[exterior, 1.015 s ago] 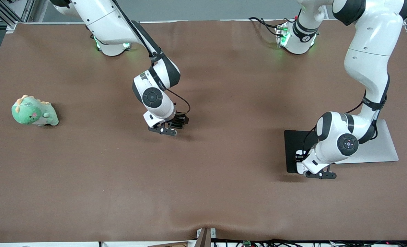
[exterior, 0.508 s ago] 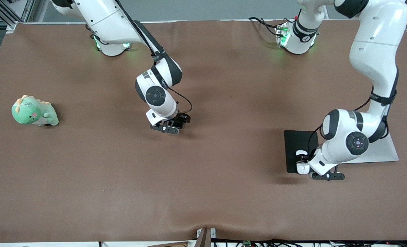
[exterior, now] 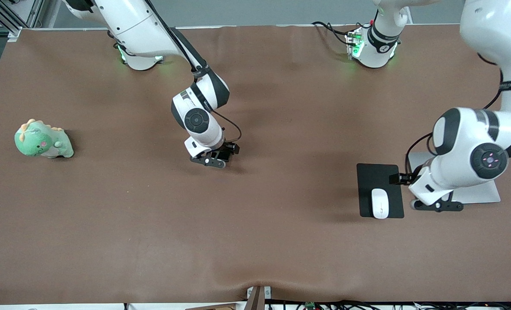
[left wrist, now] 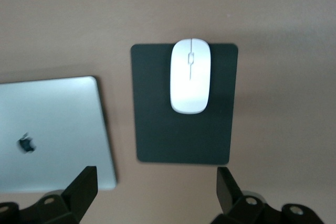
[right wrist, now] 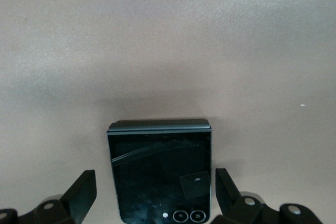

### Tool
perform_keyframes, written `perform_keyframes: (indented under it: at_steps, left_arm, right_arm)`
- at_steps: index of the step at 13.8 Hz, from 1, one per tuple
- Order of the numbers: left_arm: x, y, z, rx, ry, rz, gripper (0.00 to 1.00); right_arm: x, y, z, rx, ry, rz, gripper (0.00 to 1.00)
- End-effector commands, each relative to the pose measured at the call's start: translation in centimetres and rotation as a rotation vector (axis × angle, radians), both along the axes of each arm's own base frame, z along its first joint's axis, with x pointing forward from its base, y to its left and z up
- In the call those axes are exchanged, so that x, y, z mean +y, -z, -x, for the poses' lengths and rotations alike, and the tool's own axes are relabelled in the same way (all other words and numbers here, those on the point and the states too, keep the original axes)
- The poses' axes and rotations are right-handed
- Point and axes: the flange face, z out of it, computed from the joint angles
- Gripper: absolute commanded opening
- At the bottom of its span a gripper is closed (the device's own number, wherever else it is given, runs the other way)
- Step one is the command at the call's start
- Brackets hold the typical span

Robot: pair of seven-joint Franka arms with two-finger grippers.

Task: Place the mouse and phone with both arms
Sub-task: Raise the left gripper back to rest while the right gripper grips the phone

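The white mouse lies on the black pad, at the pad's edge nearer the front camera; it also shows in the left wrist view. My left gripper is open and empty, raised beside the pad, apart from the mouse; the left wrist view shows nothing between its fingers. My right gripper is low at the middle of the table. In the right wrist view it is open, with a finger on each side of the black phone, which lies flat on the table with a gap at both sides.
A silver laptop lies closed beside the pad, toward the left arm's end, partly under the left arm; it also shows in the left wrist view. A green plush dinosaur sits toward the right arm's end. A brown cloth covers the table.
My left gripper has let go of the mouse, leaving it on the pad, and has risen and moved toward the laptop. My right gripper has shifted slightly over the phone.
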Motion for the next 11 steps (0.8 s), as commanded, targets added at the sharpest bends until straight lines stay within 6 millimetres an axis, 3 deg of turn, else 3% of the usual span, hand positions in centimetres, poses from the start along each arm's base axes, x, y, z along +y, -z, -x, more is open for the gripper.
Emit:
perform_keyframes:
  at_steps: [1,4,7,9,10,11]
  left_arm:
    - [0.1,-5.5,2.5,0.009,0.009,-0.004,1.00]
    - [0.7,-10.3,4.0,-0.023,0.008,-0.014,1.00]
    - [0.7,-13.3,5.1,-0.036,-0.021,0.025,1.00]
    - [-0.2,-14.6,6.0,-0.030,-0.003,0.019,1.00]
    - [-0.4,-15.7,6.4,-0.037,0.002,0.020,1.00]
    - [-0.4,-16.9,6.5,-0.044,-0.005,0.018,1.00]
  right_arm:
    - [0.5,0.4,0.3,-0.029,0.010,0.029,1.00]
    - [0.3,0.5,0.2,-0.030,0.011,0.033,1.00]
    - [0.2,0.7,0.4,-0.030,0.005,0.040,0.98]
    - [0.2,0.8,0.4,-0.031,-0.002,0.044,0.81]
    - [0.1,0.8,0.4,-0.033,-0.003,0.046,0.68]
    - [0.1,0.8,0.4,-0.033,-0.001,0.046,0.48]
